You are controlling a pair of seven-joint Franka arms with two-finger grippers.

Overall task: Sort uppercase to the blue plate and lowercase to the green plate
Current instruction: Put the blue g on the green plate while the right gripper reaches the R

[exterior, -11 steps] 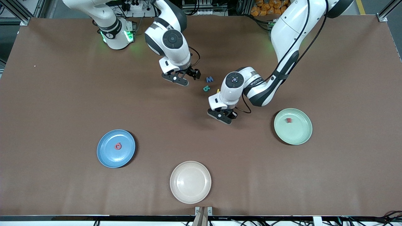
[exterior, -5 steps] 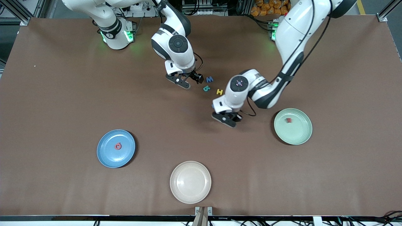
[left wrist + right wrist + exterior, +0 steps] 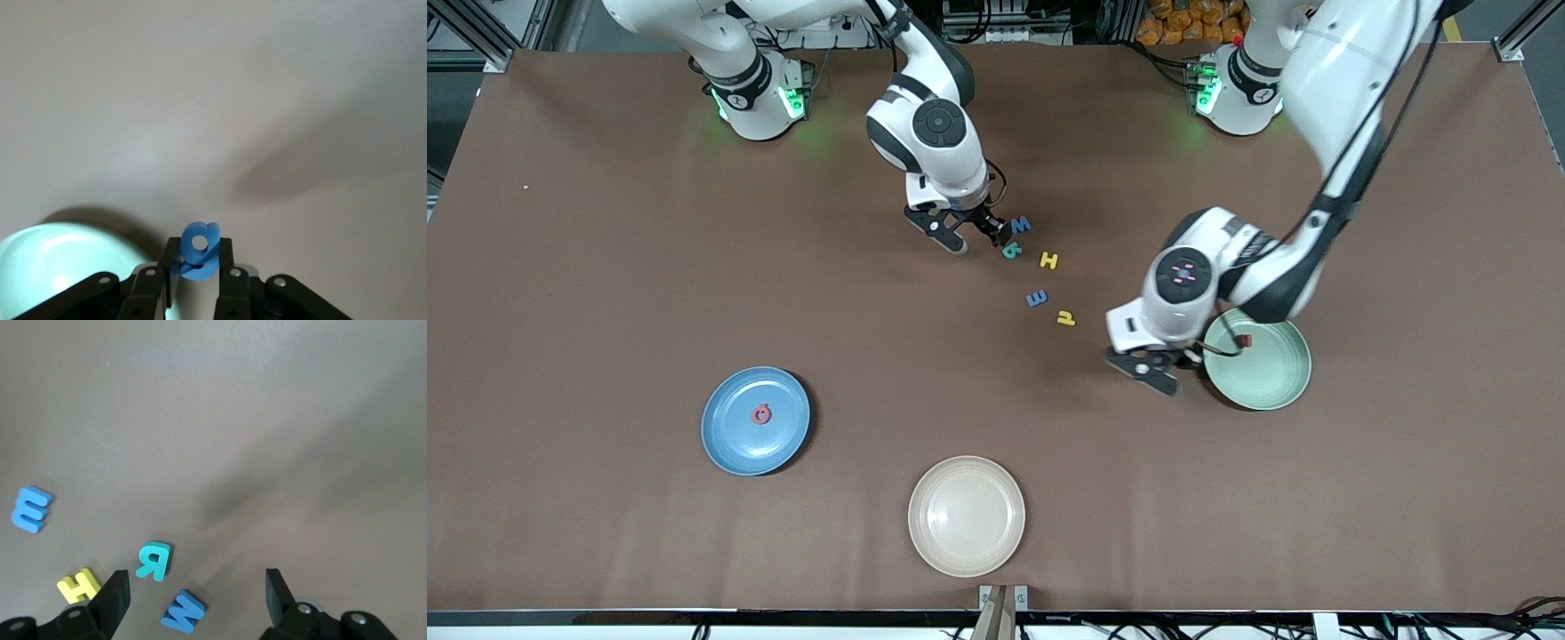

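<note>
My left gripper (image 3: 199, 257) is shut on a small blue rounded lowercase letter (image 3: 200, 245). It hangs over the table just beside the rim of the pale green plate (image 3: 1272, 378), which holds a red lowercase letter (image 3: 1243, 340). My right gripper (image 3: 195, 597) stands open low over the blue w (image 3: 182, 611), with the teal letter (image 3: 153, 560), yellow H (image 3: 79, 585) and blue E (image 3: 31, 509) close by. In the front view, the yellow lowercase letter (image 3: 1065, 317) lies next to the blue E (image 3: 1037, 299). The blue plate (image 3: 734, 444) carries a salmon-red G (image 3: 760, 414).
A cream plate (image 3: 966, 515) sits near the table's front edge, between the blue and green plates. The loose letters form a short row in the table's middle. Brown tabletop surrounds the plates.
The left arm has carried the blue letter from the table's middle to the green plate's edge, uncovering the blue E and the yellow letter. The right gripper has moved in over the blue w.
</note>
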